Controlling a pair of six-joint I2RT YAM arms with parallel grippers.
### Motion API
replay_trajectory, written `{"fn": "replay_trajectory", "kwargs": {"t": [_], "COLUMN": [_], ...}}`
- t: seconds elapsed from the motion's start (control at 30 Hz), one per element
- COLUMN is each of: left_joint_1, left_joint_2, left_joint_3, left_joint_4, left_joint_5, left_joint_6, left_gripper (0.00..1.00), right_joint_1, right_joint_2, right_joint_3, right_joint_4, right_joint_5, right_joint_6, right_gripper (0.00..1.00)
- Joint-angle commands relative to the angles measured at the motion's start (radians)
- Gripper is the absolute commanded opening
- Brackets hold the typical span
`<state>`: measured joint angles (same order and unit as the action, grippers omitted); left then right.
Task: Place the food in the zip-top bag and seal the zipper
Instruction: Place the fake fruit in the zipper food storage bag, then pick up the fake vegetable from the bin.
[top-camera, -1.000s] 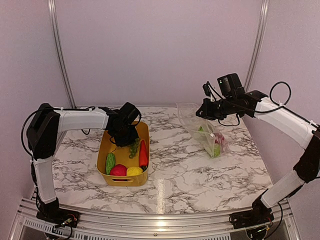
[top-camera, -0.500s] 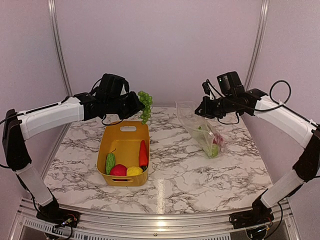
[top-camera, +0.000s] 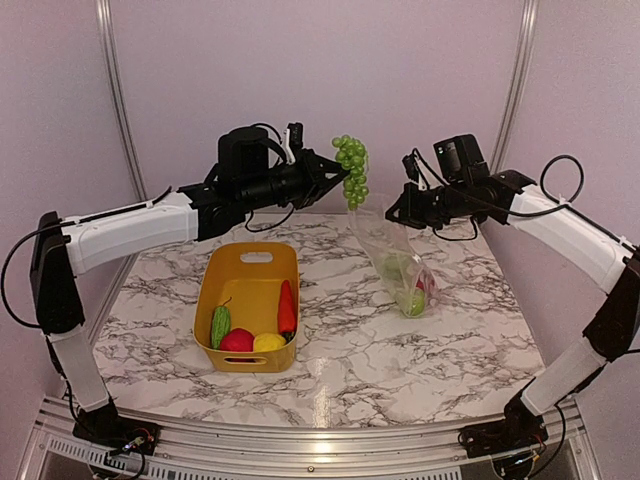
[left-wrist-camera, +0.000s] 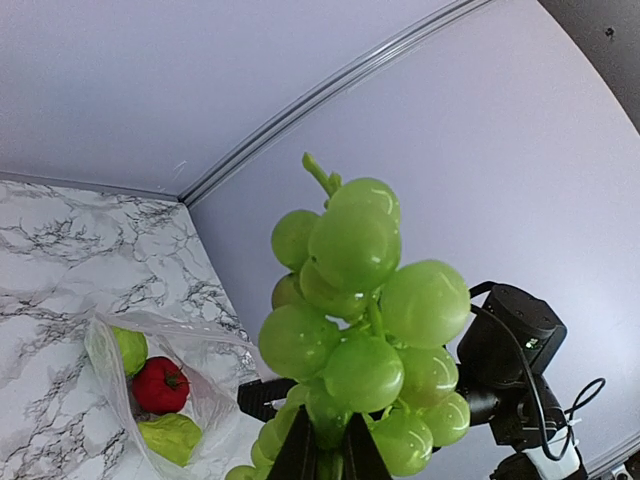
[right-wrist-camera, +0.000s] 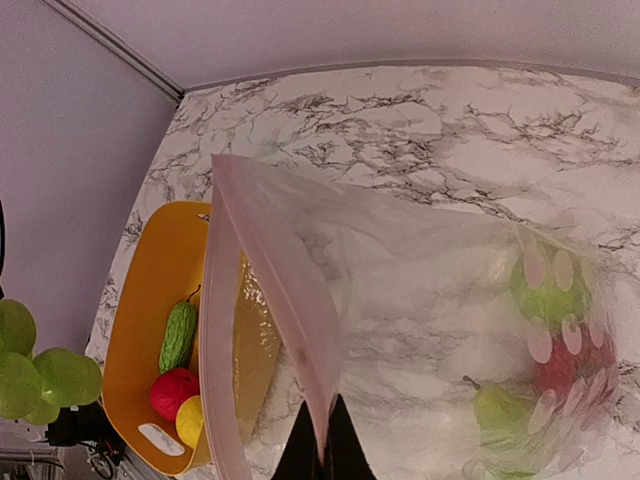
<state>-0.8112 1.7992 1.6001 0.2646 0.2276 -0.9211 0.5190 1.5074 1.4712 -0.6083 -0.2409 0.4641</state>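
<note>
A bunch of green grapes (top-camera: 351, 170) hangs high in the air just left of the bag's mouth, with my left gripper (top-camera: 333, 168) shut on it. My right gripper (top-camera: 393, 216) is shut on the mouth edge of the clear zip-top bag (top-camera: 397, 258) and holds it up, the bottom resting on the table. In the right wrist view the pale pink zipper (right-wrist-camera: 275, 290) gapes open above the gripper (right-wrist-camera: 322, 452). Inside the bag lie a red apple (left-wrist-camera: 160, 384) and green pieces (left-wrist-camera: 170, 438).
A yellow tub (top-camera: 245, 288) stands at the left centre of the marble table. It holds a green cucumber (top-camera: 220, 325), a long red pepper, a red apple (top-camera: 237, 340) and a yellow lemon (top-camera: 269, 343).
My left arm lifted the grapes out of the yellow tub and carried them up and right to beside the bag's mouth. The right gripper kept its hold on the bag.
</note>
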Motion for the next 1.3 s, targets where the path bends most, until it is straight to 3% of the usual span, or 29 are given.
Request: {"fn": "replay_trajectory", "kwargs": {"t": [0.0, 0.13, 0.23, 0.33, 0.37, 0.4, 0.67, 0.87, 1.1, 1.2, 1.27], "left_joint_1": [-0.012, -0.014, -0.013, -0.014, -0.013, -0.014, -0.012, -0.010, -0.019, -0.013, 0.008], "left_joint_2": [0.071, 0.112, 0.133, 0.133, 0.127, 0.123, 0.045, -0.065, -0.186, -0.261, -0.299], "left_joint_3": [0.054, 0.046, 0.047, 0.064, 0.072, 0.079, 0.126, 0.097, 0.159, 0.041, -0.050], "left_joint_4": [0.087, 0.089, 0.052, 0.020, 0.014, 0.009, -0.057, -0.151, -0.550, -0.570, -0.566], "left_joint_5": [0.037, 0.011, -0.017, -0.022, -0.020, -0.021, -0.029, 0.062, -0.197, -0.456, -0.484], "left_joint_6": [-0.045, -0.051, -0.054, -0.042, -0.038, -0.033, 0.064, 0.275, 0.590, 0.539, 0.496], "left_gripper": [0.00, 0.00, 0.16, 0.51, 0.69, 0.97, 0.99, 0.99, 0.99, 0.99, 0.99], "right_joint_1": [0.013, 0.013, 0.013, 0.013, 0.013, 0.013, 0.013, 0.013, 0.003, -0.041, -0.092], "right_joint_2": [0.005, 0.009, 0.011, 0.008, 0.008, 0.005, 0.006, 0.025, 0.042, 0.044, 0.023], "right_joint_3": [0.048, 0.083, 0.113, 0.119, 0.116, 0.111, 0.079, 0.085, 0.130, 0.169, 0.169], "right_joint_4": [-0.010, -0.018, -0.025, -0.032, -0.033, -0.035, -0.015, 0.002, -0.032, -0.071, -0.064], "right_joint_5": [-0.016, -0.015, -0.017, -0.010, -0.008, -0.007, -0.013, -0.024, 0.005, 0.024, 0.020], "right_joint_6": [0.023, 0.030, 0.036, 0.035, 0.033, 0.033, 0.035, 0.033, -0.021, -0.051, -0.055], "right_gripper": [0.00, 0.00, 0.00, 0.00, 0.00, 0.00, 0.00, 0.00, 0.00, 0.00, 0.00]}}
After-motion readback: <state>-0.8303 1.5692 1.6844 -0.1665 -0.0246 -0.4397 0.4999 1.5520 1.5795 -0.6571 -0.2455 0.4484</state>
